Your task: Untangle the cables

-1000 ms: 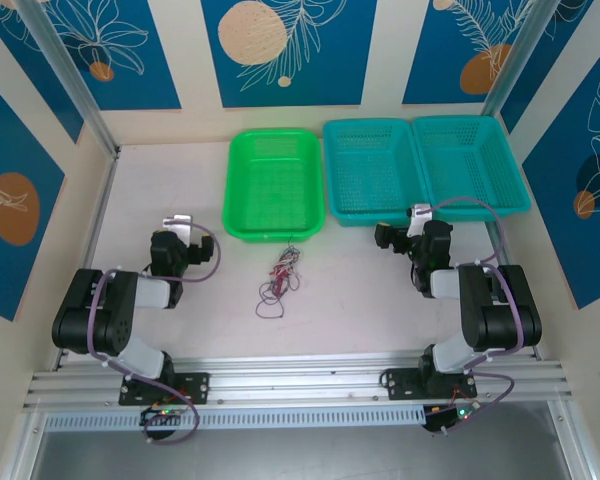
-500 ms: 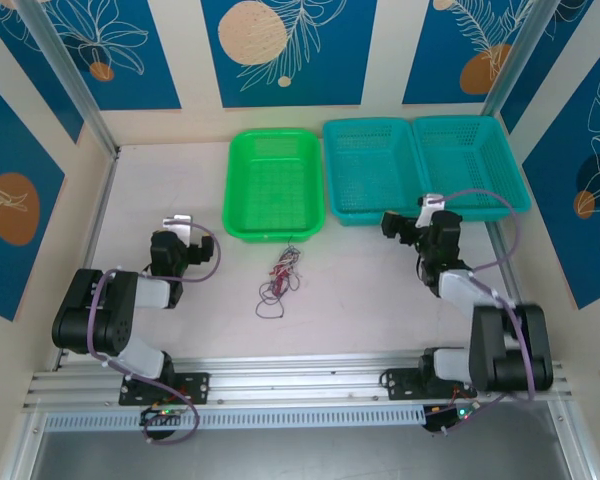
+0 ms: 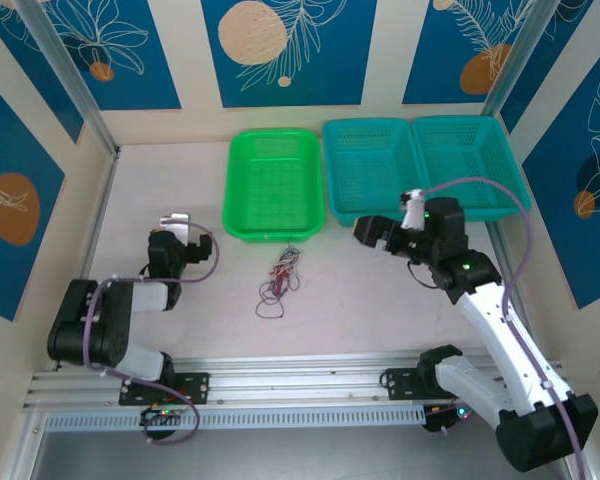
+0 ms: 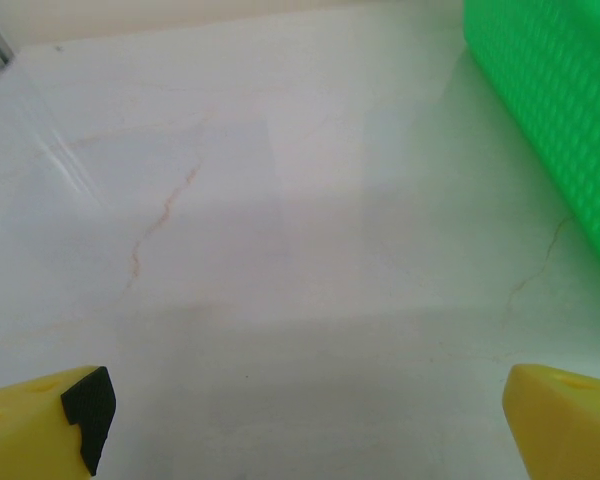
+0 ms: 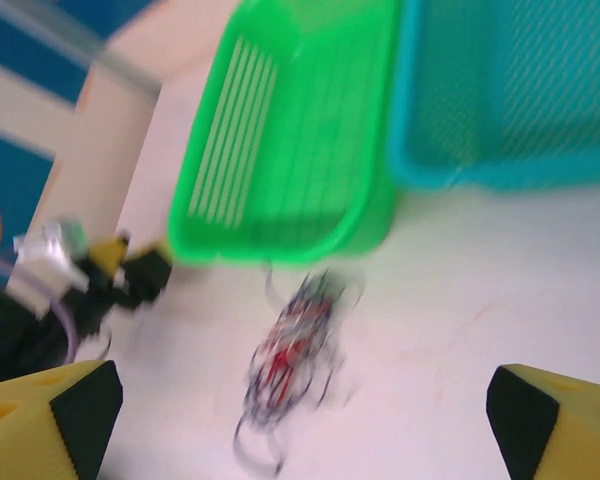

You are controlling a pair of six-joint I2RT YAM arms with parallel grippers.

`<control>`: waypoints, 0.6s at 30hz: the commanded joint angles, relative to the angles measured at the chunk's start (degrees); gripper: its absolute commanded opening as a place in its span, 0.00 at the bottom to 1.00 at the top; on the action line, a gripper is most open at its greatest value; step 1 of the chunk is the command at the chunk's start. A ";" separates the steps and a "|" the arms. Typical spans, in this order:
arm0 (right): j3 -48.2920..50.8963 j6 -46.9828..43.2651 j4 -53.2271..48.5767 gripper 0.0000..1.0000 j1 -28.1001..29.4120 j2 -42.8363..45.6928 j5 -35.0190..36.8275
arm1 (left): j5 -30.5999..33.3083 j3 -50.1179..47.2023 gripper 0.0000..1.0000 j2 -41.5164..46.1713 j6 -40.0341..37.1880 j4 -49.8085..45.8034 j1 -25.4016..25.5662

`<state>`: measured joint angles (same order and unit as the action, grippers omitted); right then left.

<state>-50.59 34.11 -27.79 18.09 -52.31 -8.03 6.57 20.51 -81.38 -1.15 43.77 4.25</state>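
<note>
We see the tangled thin black, red and white cables (image 3: 280, 277) on the pale table (image 3: 170, 170), just in front of the green plastic mesh basket (image 3: 272, 185). Bare tabletop separates them from the left gripper (image 3: 177, 220), left of that basket, and the right gripper (image 3: 366, 230), right of it. Both grippers are spread wide and empty. Two teal plastic mesh baskets (image 3: 365, 165) stand at its right.

The cables (image 3: 282, 272) are lying together in one small tangled clump on the pale table (image 3: 180, 180), just in front of the near rim of the green basket (image 3: 272, 185). The clump is stretching slantwise, its far end nearest the basket. Red strands are showing thickest in the middle, and thin black loops are trailing out loosely at the near end. The white wire is blending into the table and is hard to make out.
</note>
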 commanded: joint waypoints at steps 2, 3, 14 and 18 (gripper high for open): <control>-4.25 4.74 -6.56 0.95 8.77 -5.48 -1.19 | 2.72 4.65 1.00 15.70 5.86 -25.52 -0.32; -4.90 5.33 -5.85 0.95 10.71 -7.05 -0.86 | 3.79 7.33 1.00 18.13 8.69 -34.99 -0.13; -14.46 9.02 3.19 0.77 26.32 -33.48 15.25 | -4.48 11.99 1.00 38.95 28.48 -67.96 19.42; -16.96 10.24 7.73 0.72 27.88 -41.09 23.95 | -2.80 10.92 1.00 40.05 31.27 -69.74 27.69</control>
<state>-65.19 42.68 -23.81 45.47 -90.56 7.18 3.81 32.21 -42.30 25.17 -19.62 28.51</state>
